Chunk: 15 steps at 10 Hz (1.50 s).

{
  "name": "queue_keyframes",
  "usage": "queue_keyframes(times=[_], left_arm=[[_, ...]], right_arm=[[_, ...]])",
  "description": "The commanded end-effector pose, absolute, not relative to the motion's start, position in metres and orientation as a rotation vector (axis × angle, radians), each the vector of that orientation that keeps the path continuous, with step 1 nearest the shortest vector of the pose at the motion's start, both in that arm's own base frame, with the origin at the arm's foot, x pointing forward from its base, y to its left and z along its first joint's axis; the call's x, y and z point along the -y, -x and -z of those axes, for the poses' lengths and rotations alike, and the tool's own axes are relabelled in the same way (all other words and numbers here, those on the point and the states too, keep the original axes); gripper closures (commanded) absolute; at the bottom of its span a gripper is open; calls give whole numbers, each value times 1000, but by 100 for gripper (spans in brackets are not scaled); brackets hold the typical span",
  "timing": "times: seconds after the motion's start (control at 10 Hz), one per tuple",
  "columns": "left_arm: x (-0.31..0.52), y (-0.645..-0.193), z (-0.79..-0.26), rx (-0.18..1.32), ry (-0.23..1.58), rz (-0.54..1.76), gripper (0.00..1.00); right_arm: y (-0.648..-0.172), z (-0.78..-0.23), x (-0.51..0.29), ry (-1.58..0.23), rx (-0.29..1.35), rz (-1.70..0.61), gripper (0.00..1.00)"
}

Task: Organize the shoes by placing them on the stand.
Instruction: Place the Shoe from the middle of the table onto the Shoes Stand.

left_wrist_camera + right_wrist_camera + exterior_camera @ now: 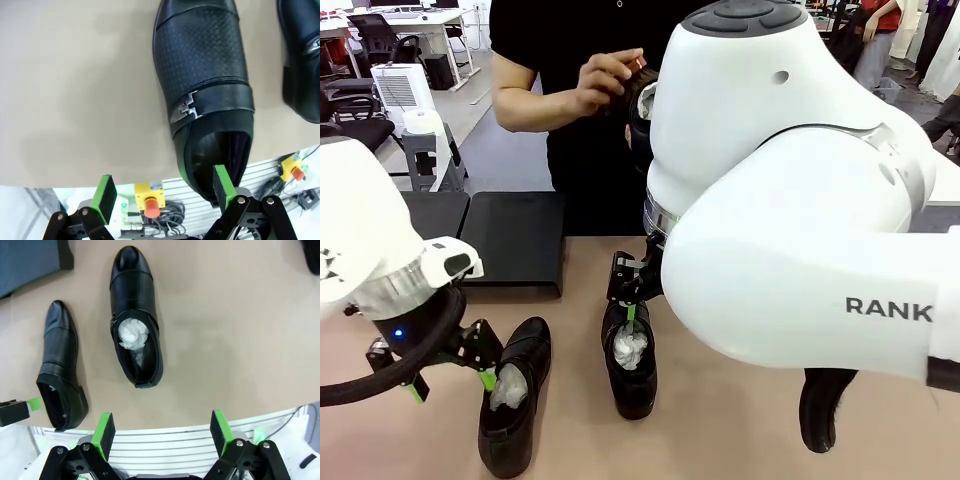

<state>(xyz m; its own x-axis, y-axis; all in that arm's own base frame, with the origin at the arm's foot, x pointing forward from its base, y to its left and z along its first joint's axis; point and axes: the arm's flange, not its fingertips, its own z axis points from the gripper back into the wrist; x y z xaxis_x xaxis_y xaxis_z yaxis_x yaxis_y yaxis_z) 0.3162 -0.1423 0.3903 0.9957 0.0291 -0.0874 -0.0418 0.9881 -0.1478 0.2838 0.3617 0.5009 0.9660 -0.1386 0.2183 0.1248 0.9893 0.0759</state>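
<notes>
- Plain tan tabletop [720, 410], matte, with a ribbed aluminium rail [165, 442] along the edge in both wrist views.
- Looks like an open office behind: grey floor [505, 155], black chairs [375, 38], a white boxy unit [405, 88] off to the left, a person [580, 150] in a black shirt at the far side.
- Only readable print: "RANK" [888, 308] in dark capitals on the right arm's [790, 200] white shell, cut off by the frame edge.
- No legible branding on the left shoe [515, 395], just dotted leather and a metal buckle [187, 107].
- Two yellow boxes [150, 192] with red buttons below the rail, left wrist view.
- Black stand [515, 245] at the far left of the table, top bare.
- Left shoe and middle shoe [630, 360] side by side on the tabletop, white paper inside, heels toward the rail.
- Right shoe [825, 405] also on the table, half hidden under the right arm.
- What looks like the fourth shoe [640, 110] up in the person's hand [605, 80], mostly behind the arm.
- Left gripper [165, 195] spread wide, holding nothing, one green pad right at the left shoe's heel rim; can't tell if touching.
- Right gripper [162, 432] spread wide too, nothing between the pads, hanging by the middle shoe.
</notes>
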Motion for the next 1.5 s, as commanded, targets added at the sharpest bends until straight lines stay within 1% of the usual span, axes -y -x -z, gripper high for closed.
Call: queue_keyframes(times=[0.0,0.2,0.5,0.6,0.7,1.1,1.4], left_arm=[[126,-269,-339,-92,111,19,0],[127,-266,-324,-96,127,8,0],[128,-264,-308,-87,101,2,0],[129,-264,-304,-104,93,16,14],[131,-264,-302,-114,86,35,30],[135,-266,-303,-99,100,64,100],[145,-274,-296,-84,114,107,100]], right_arm=[[-286,-503,-365,-71,220,152,0],[-286,-503,-365,-71,220,152,0],[-286,-503,-365,-71,220,152,0],[-286,-503,-365,-71,220,152,0],[-286,-503,-365,-71,220,152,0],[-286,-503,-365,-71,220,152,0],[-286,-503,-365,-71,220,152,0]])
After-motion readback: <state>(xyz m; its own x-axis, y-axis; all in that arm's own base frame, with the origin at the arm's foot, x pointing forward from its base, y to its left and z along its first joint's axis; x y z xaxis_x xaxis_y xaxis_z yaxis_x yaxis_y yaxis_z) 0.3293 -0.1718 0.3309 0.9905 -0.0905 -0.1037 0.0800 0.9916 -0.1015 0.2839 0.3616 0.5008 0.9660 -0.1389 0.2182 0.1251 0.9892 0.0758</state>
